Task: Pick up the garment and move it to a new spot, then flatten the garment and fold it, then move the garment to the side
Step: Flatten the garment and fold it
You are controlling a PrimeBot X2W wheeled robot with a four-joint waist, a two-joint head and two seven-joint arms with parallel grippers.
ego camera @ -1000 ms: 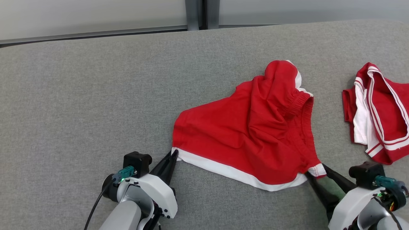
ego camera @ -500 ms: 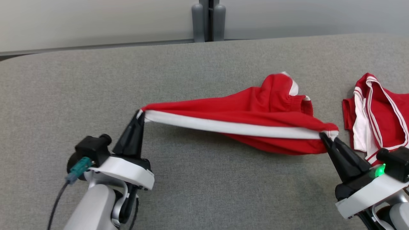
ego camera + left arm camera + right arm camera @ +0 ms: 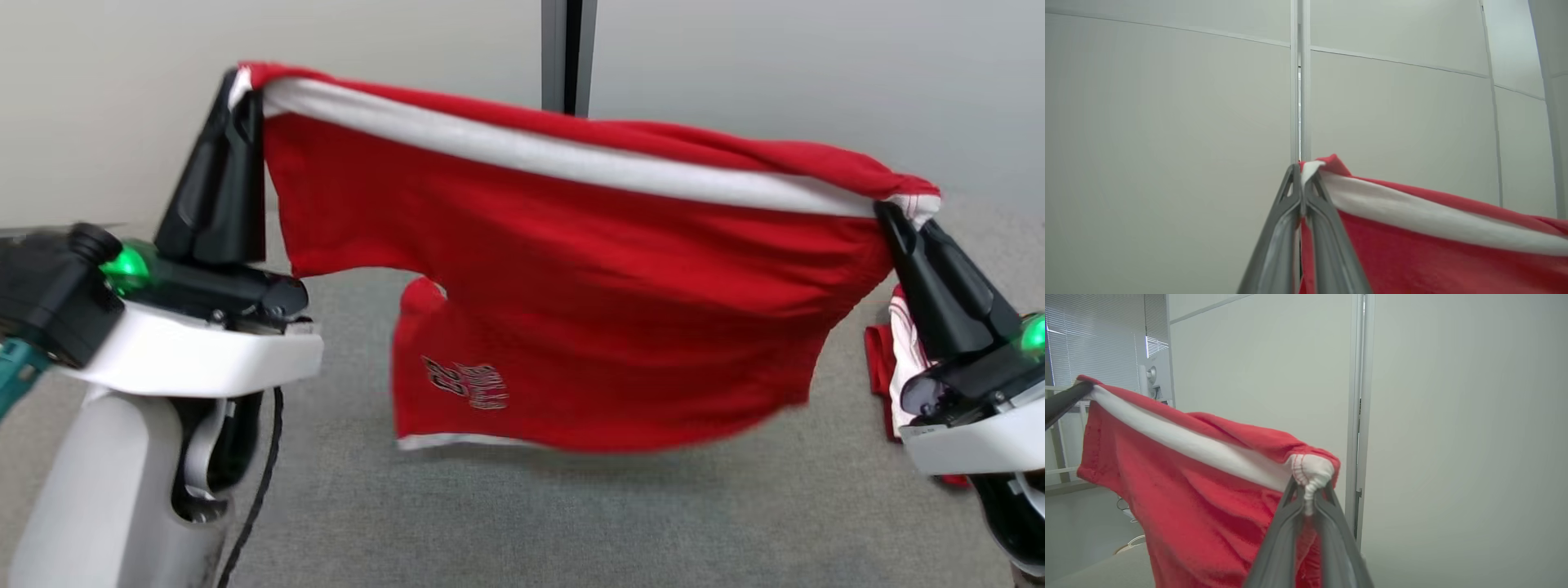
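Note:
The garment (image 3: 571,310) is a red pair of shorts with a white band along one edge and a small printed mark. It hangs in the air above the grey table (image 3: 522,514), stretched between both grippers. My left gripper (image 3: 241,82) is shut on the garment's left corner (image 3: 1310,167). At the upper right, my right gripper (image 3: 886,208) is shut on the bunched white corner (image 3: 1310,473). The lower hem dangles just above the table. In the right wrist view the left gripper's fingers (image 3: 1063,401) show at the far left.
A second red and white garment (image 3: 890,359) lies on the table at the right, partly behind my right gripper. A pale partition wall (image 3: 392,41) with a dark post (image 3: 567,53) stands behind the table.
Both grippers have risen, lifting the garment off the table so it hangs spread out. A second ago the right gripper was open at the corner; it has since shut on it. The head view has tilted up.

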